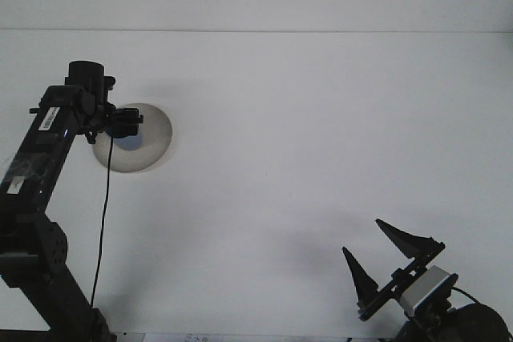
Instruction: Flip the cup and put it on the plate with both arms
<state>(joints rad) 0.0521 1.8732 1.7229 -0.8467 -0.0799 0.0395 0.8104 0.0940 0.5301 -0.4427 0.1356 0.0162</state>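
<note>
White tabletop (304, 142) fills almost all of your front view, matte and bare across its middle, meeting a pale wall along a straight line near the top of the frame.

Look to the upper left and you find the round, shallow, grey plate (152, 138) lying flat on the table. Your left arm's black gripper (124, 124) is over the left part of that plate, and the end of the arm covers the plate's left rim. Just at the gripper's tip you can see a small patch of blue, the blue cup (133, 141), sitting within the plate's outline. So much of the cup is hidden behind the black hardware that you cannot tell whether it stands upright or upside down, nor whether it rests on the plate or is held just above it. You also cannot tell from here whether that gripper is parted or closed around the cup. A thin black cable (102, 230) hangs from the left wrist down towards the bottom edge.

At the lower right, well apart from the plate, your right arm's black gripper (389, 251) points up and to the left above the table. Its two pointed fingers are spread wide, with bare table showing between them, and it holds nothing.
</note>
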